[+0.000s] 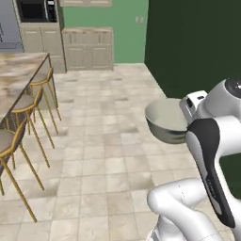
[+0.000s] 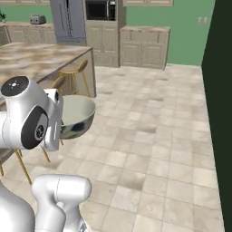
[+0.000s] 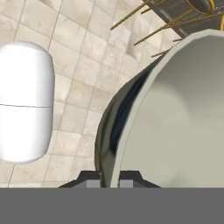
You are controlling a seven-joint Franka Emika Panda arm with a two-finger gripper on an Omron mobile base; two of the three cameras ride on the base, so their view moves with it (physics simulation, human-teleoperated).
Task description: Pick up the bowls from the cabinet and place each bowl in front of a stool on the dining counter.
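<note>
Tiled kitchen floor [image 1: 103,155] beneath, green wall [image 2: 181,27] behind. Bowl [image 1: 164,120] held aloft over the tiles, rim pinched between the fingers [image 3: 89,178] of the gripper [image 3: 109,178], closed tight on its wall. Counter [image 1: 16,75] and stools [image 1: 33,101] off to the left, well apart from the bowl.

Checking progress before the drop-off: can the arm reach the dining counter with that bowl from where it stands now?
Probably not yet: the tool holds the bowl over open floor, with stools between it and the dining counter.
</note>
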